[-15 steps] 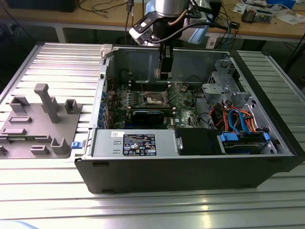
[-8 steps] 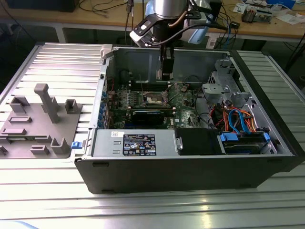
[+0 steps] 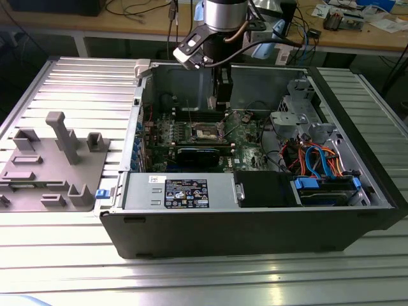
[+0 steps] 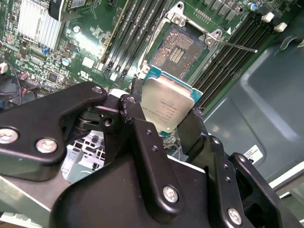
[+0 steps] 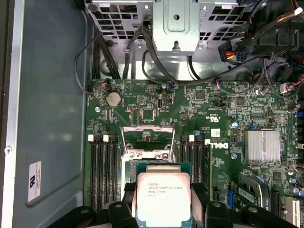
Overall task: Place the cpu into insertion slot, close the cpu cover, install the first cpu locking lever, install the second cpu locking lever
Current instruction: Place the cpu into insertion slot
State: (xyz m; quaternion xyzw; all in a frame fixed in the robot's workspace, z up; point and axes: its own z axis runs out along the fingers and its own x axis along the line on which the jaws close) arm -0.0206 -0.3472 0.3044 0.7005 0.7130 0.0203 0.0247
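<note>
One cpu clamped by its edges in gripper, clear of open insertion slot; tilt or misalignment on descent could damage slot.

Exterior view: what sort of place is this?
Probably a robotics lab bench: an open PC case on a slotted aluminium table, a grey fixture beside it, a cable-strewn workbench behind. The gripper holds the cpu over the motherboard.

The exterior view looks down from afar; both close wrist views share the cpu.
</note>
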